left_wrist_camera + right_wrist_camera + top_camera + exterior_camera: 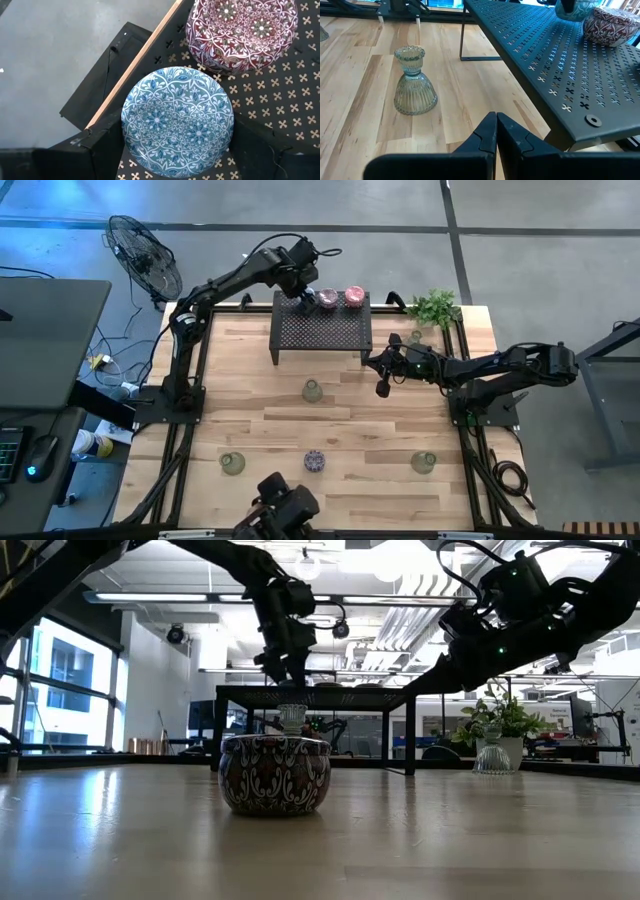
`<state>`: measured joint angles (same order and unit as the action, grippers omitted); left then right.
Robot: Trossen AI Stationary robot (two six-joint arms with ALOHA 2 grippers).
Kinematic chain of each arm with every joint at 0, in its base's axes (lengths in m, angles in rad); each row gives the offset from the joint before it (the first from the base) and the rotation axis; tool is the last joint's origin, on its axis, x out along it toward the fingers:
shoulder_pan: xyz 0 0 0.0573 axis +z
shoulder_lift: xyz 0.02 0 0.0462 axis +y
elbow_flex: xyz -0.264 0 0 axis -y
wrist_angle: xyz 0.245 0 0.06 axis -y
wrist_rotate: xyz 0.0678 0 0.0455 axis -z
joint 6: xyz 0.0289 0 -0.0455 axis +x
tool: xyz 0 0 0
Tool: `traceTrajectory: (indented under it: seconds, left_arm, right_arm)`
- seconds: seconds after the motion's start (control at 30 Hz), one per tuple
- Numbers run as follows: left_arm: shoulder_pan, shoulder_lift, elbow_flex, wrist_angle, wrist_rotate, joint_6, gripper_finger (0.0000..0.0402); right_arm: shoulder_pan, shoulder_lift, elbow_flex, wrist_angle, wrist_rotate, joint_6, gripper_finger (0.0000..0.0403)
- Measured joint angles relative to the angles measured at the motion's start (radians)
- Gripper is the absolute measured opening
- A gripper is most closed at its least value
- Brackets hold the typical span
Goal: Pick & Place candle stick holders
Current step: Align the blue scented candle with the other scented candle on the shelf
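A blue patterned candle stick holder (177, 120) is at the far left corner of the black mesh rack (322, 335), between the fingers of my left gripper (177, 135), which is shut on it. A pink patterned holder (242, 30) stands on the rack right beside it. Several more holders stand on the wooden table: a ribbed glass one (414, 82) in front of the rack and a mottled purple one (315, 461) near the front edge. My right gripper (496, 132) hangs shut by the rack's right front corner, touching nothing. My left gripper pinches the blue holder by its round outer wall (125, 137), one finger on each side. The fingers come from above, slanting down from the table's left. The holder sits upright, mouth up, at the rack's top; whether its base rests on the mesh I cannot tell.
A leafy plant (435, 306) stands at the far right corner with a glass holder (415, 337) beside it. Two more glass holders (232, 464) (423, 462) are near the front corners. The rack's far edge and the table frame (100, 100) lie just past the blue holder.
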<state>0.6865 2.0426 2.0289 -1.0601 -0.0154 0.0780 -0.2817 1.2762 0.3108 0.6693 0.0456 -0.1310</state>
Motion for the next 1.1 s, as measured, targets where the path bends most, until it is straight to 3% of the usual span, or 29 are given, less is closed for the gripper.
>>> traceTrajectory:
  seconds: [0.63, 1.1]
  left_arm:
    - [-0.024, 0.002, 0.000, 0.067, 0.028, -0.007, 0.0296]
    - [-0.030, 0.000, -0.001, -0.010, -0.059, -0.004, 0.0296]
  right_arm:
    - [0.000, 0.000, 0.000, 0.000, 0.000, 0.000, 0.0002]
    - [0.001, 0.000, 0.000, 0.000, -0.001, 0.003, 0.0002]
